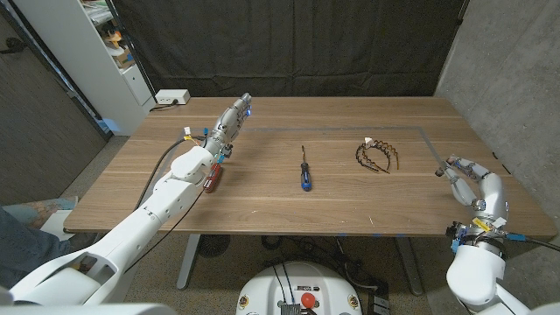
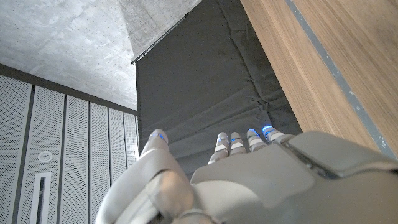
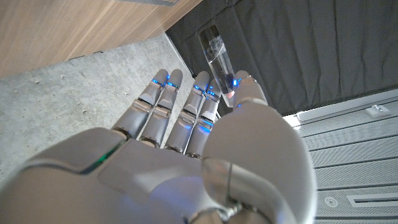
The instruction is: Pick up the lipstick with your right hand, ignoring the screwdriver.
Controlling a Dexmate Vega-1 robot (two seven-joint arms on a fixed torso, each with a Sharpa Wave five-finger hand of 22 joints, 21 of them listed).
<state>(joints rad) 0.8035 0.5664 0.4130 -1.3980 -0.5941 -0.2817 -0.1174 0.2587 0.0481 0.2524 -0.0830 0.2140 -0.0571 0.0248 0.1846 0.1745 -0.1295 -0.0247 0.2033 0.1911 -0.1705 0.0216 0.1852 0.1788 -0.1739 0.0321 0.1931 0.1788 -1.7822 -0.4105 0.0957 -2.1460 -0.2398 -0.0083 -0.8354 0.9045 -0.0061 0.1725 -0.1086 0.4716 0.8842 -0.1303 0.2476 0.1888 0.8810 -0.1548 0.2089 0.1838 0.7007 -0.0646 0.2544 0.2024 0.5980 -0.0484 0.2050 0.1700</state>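
My right hand [image 1: 468, 179] is raised at the table's right edge. In the right wrist view, that hand [image 3: 186, 149] pinches the lipstick [image 3: 217, 59], a slim clear tube with a reddish end, between thumb and fingertips. The tube points away from the palm. The screwdriver [image 1: 304, 171], with a blue handle and thin shaft, lies at the table's middle, far from both hands. My left hand [image 1: 232, 122] reaches over the table's far left with its fingers stretched straight and nothing in them. The left wrist view shows the palm of this hand [image 2: 249, 180].
A dark toothed hair band [image 1: 378, 156] lies between the screwdriver and my right hand. A small dark red object [image 1: 213, 178] sits beside my left forearm. A white box [image 1: 172, 97] rests at the far left corner of the wooden table [image 1: 350, 210].
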